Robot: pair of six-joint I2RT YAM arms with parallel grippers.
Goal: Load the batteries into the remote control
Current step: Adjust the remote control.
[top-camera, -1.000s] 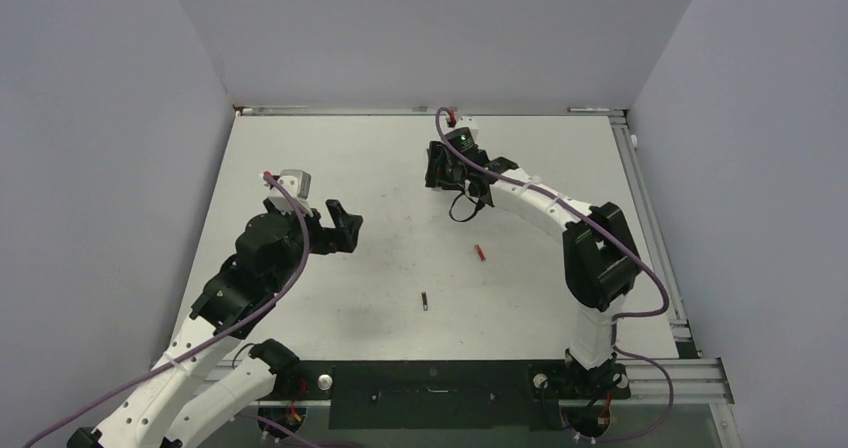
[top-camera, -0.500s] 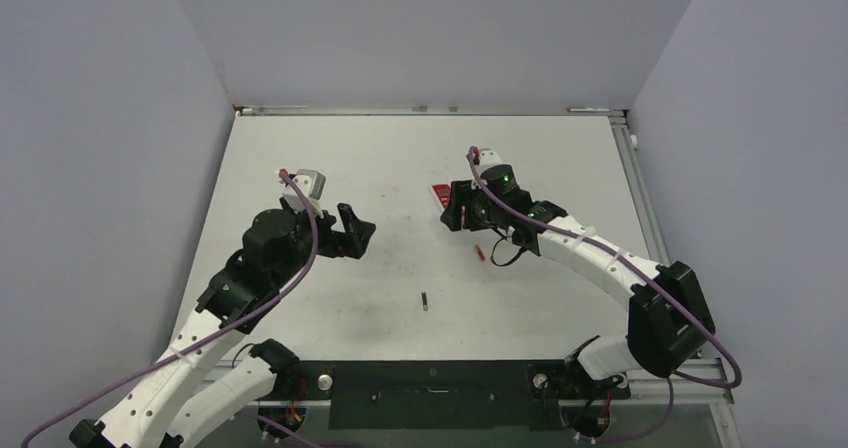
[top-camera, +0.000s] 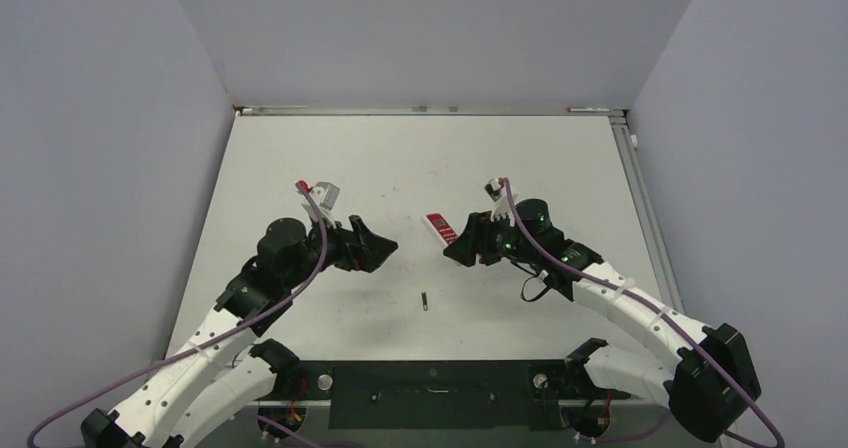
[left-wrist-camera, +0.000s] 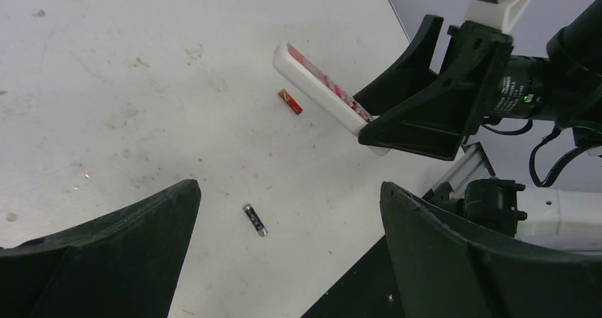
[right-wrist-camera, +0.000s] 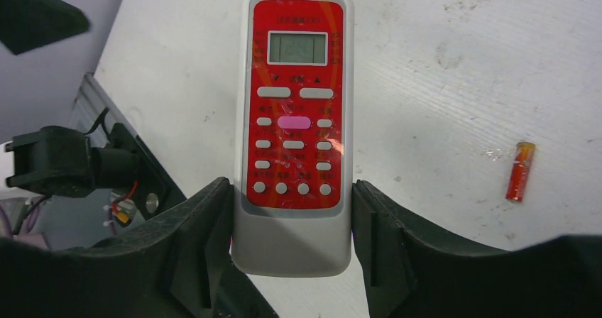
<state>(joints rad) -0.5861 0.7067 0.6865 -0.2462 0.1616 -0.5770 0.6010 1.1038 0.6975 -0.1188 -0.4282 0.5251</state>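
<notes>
- From the top view, the right gripper [top-camera: 462, 245] is clamped on one end of the remote control [top-camera: 441, 229], which juts out toward the left gripper [top-camera: 378, 248]. The left jaws stand wide apart with nothing between them.
- One dark battery [top-camera: 425, 301] lies alone on the table [top-camera: 350, 148], near both grippers. I cannot find the red one here. If it sits under the right arm, a low sweep could knock it away.
- From the left wrist view, the remote hangs tilted above the table, gripped only at its far end. The red battery [left-wrist-camera: 289, 101] lies just below it and the dark one is nearer my open fingers [left-wrist-camera: 106, 261].
- My worry is that both cells are slim and lie flat, so a pinch that lands slightly off could roll them or skid them aside.
- From the right wrist view, the red button face points at the camera and the jaws press on the remote's two long edges at the bottom. The red battery lies well off to the right on the table.
- With so much of the remote overhanging, pushing a cell in could pivot it or make it slip in the grip.
- The only container is the battery bay, and it is on the hidden back. I cannot tell whether its cover is on or whether anything is inside.
</notes>
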